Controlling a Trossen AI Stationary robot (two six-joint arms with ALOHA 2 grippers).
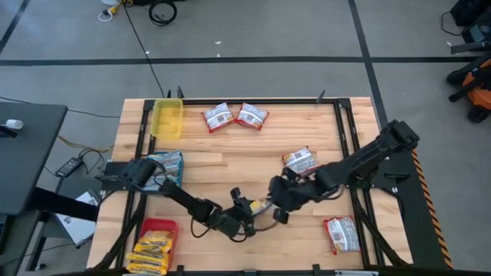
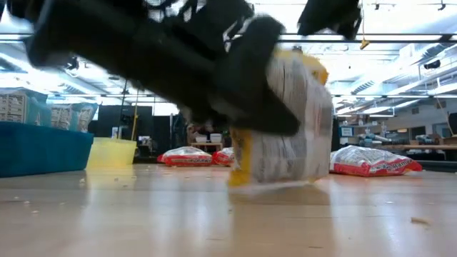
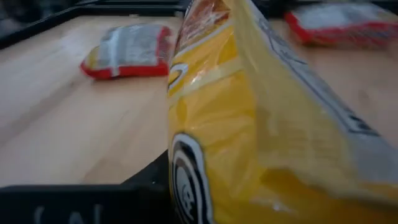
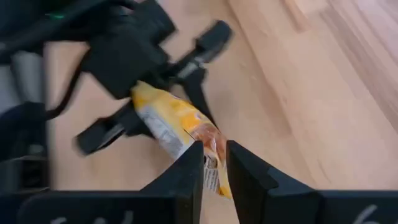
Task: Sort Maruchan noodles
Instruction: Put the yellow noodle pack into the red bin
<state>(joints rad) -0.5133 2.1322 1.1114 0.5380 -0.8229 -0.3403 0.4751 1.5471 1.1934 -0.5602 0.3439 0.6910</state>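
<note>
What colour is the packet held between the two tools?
Yellow-orange packet, white printed back; clearest in the right wrist view.
</note>
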